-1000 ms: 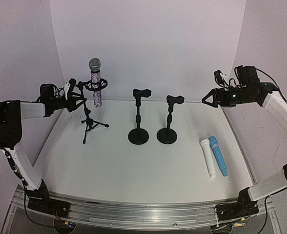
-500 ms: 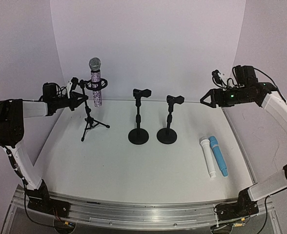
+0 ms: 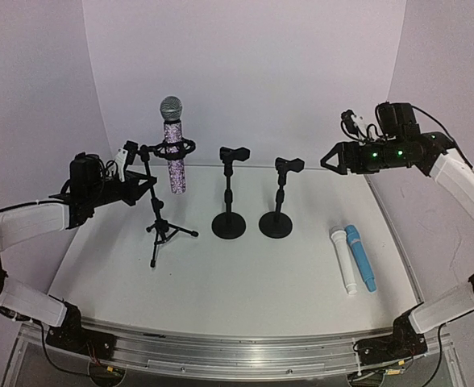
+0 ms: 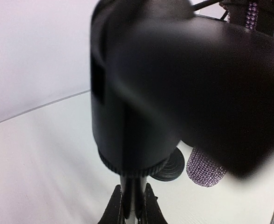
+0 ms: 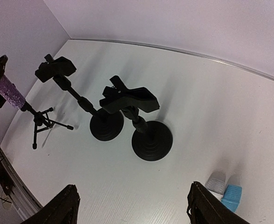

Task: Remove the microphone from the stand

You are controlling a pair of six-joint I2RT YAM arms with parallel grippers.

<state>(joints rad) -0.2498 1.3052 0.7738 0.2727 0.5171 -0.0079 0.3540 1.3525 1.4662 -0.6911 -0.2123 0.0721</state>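
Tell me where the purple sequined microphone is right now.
Top view, left side: the purple microphone sits upright in the ring of the tripod stand, left of the nearer round-base stand.

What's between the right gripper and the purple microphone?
The top view shows two empty round-base stands, one beside the other, between the right gripper and the microphone.

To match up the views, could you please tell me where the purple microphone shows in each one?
Top external: purple microphone, upright, left of centre.
Left wrist: its lower end, lower right.
Right wrist: far left edge, partly cut off.
Shared landmark: round stand base beside it.
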